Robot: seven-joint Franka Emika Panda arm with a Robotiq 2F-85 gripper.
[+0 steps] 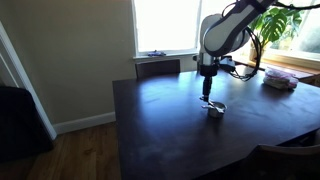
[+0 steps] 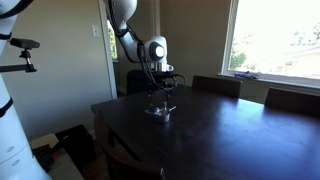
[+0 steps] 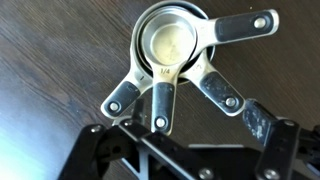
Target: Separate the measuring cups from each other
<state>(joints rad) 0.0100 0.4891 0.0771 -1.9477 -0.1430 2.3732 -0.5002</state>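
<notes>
The measuring cups [image 3: 170, 42] are shiny silver round cups nested in one stack on the dark wooden table, with several flat handles fanned out toward the gripper. They show small in both exterior views [image 1: 214, 106] [image 2: 160, 113]. My gripper [image 3: 180, 128] hovers just above the handle ends, its fingers spread wide to either side and holding nothing. It also shows in both exterior views [image 1: 207, 93] [image 2: 163, 96], pointing straight down over the cups.
The dark table [image 1: 170, 130] is wide, with chairs [image 1: 157, 68] at its far edge. A flat stack of items [image 1: 280, 80] lies on the table near the window and a plant [image 1: 275, 25]. A small camera on a mounting arm [image 2: 22, 55] is off to the side.
</notes>
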